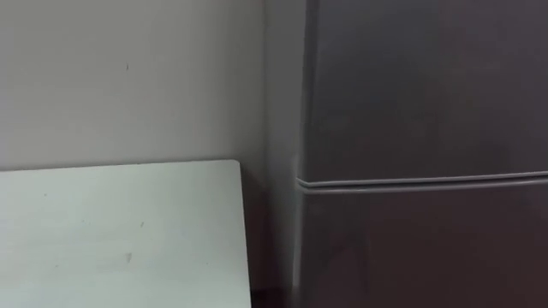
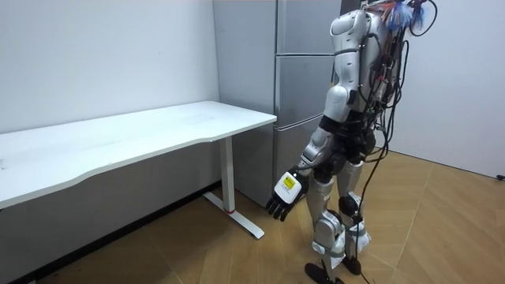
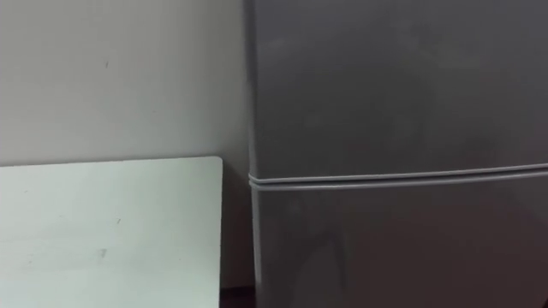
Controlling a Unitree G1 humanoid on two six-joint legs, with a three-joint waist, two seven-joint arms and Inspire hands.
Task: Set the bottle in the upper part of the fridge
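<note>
One fridge stands shut, with two horizontal seams parting its three door sections. Left of the fridge, one white surface ends in a straight edge, with a narrow dark gap between the two. The robot stands just in front of the fridge on open wooden floor. Its left hand hangs released, fingers loose, grasping nothing. Where the bottle is cannot be told.
</note>
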